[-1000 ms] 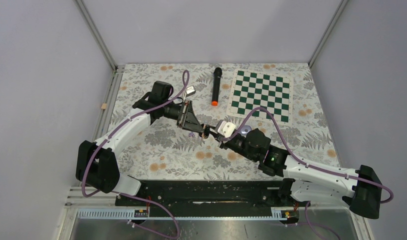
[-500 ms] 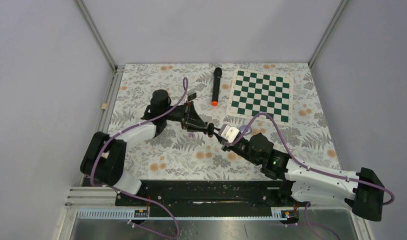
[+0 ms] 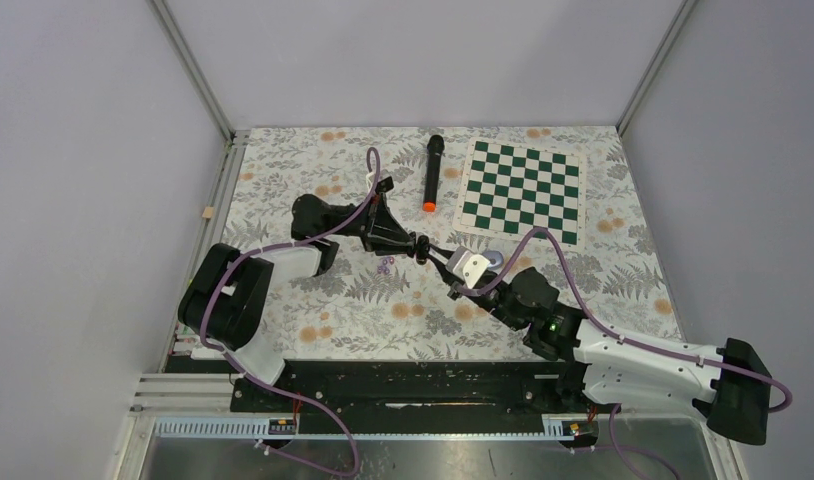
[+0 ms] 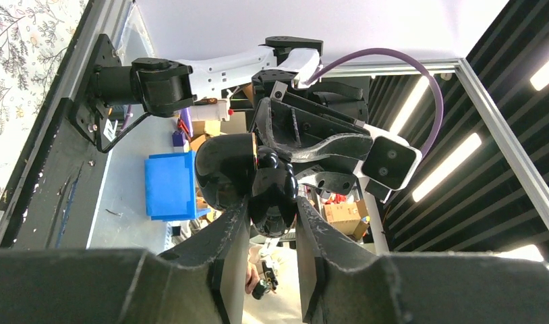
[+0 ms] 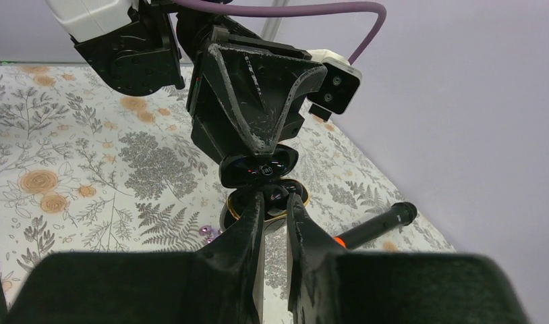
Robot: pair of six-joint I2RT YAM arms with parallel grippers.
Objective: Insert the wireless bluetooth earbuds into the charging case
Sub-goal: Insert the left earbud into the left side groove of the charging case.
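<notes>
My left gripper (image 3: 415,246) (image 4: 272,206) is shut on the glossy black charging case (image 4: 272,189), held above the table with its lid open. In the right wrist view the case's lid (image 5: 258,169) stands over its gold-rimmed base (image 5: 235,204). My right gripper (image 3: 435,262) (image 5: 275,197) has its tips inside that base, nearly shut on a small dark thing that looks like a black earbud (image 5: 277,192). Pale purple earbuds (image 3: 385,266) (image 5: 208,231) lie on the floral cloth below the case.
A long black microphone (image 3: 432,172) (image 5: 376,226) with an orange end lies at the back centre. A green and white chessboard mat (image 3: 523,190) is at the back right. Grey walls enclose the table on three sides.
Both grippers have stayed together at the case and shifted slightly right and back. The left arm has turned its gripper. The right wrist has turned.
</notes>
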